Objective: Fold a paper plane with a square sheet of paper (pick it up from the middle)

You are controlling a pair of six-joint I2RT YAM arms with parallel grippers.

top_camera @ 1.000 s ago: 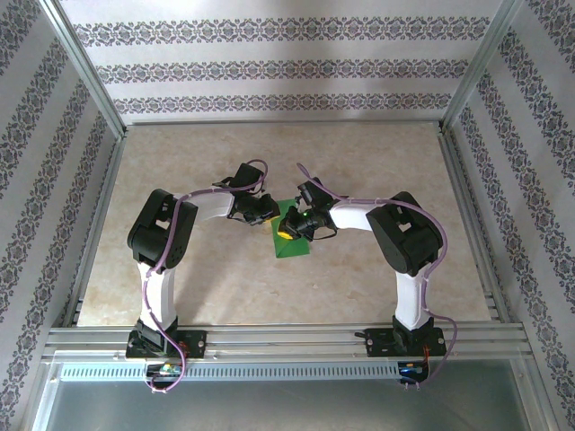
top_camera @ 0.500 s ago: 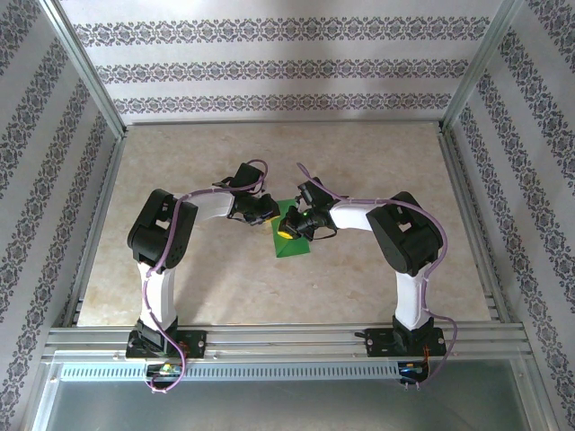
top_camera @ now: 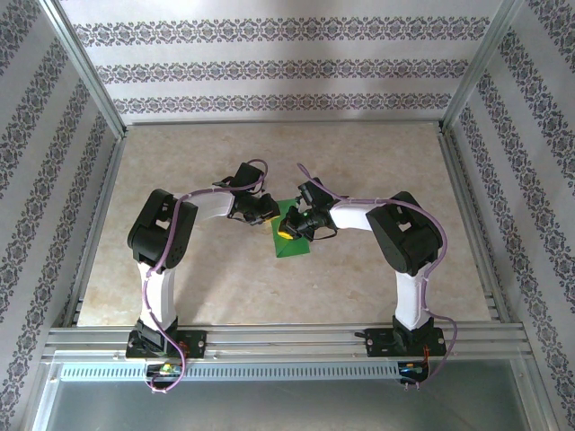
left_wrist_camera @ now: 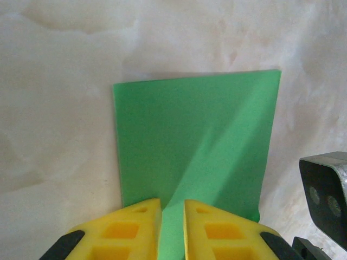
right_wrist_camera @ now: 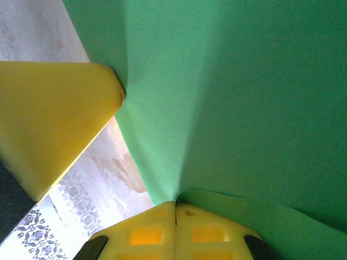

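The square sheet of paper (top_camera: 294, 247) sits at the middle of the table (top_camera: 377, 162), right where the two arms meet, with both claws over its far half and its near corner poking out towards the arm bases.

From the right wrist, the right gripper (right_wrist_camera: 175, 208) has its yellow jaws pressed fully together on the sheet (right_wrist_camera: 260, 97). The green bunches into a small pinched ridge at the tips and fans out beyond them. In the overhead view this claw (top_camera: 289, 230) is on top of the paper, slightly right of its centre.

The left gripper (top_camera: 267, 216) comes in from the sheet's left edge. In its own camera the claw (left_wrist_camera: 172, 203) has its jaws nearly together, leaving a thin slit with green showing in it. The sheet (left_wrist_camera: 195, 141) spreads out ahead of the tips over the pale marbled table (left_wrist_camera: 54, 81), and a diagonal change of shade runs across it from the slit. Whether these jaws actually clamp the paper, I cannot tell.

In the right wrist view one left finger (right_wrist_camera: 54, 119) touches the paper's edge with its tip
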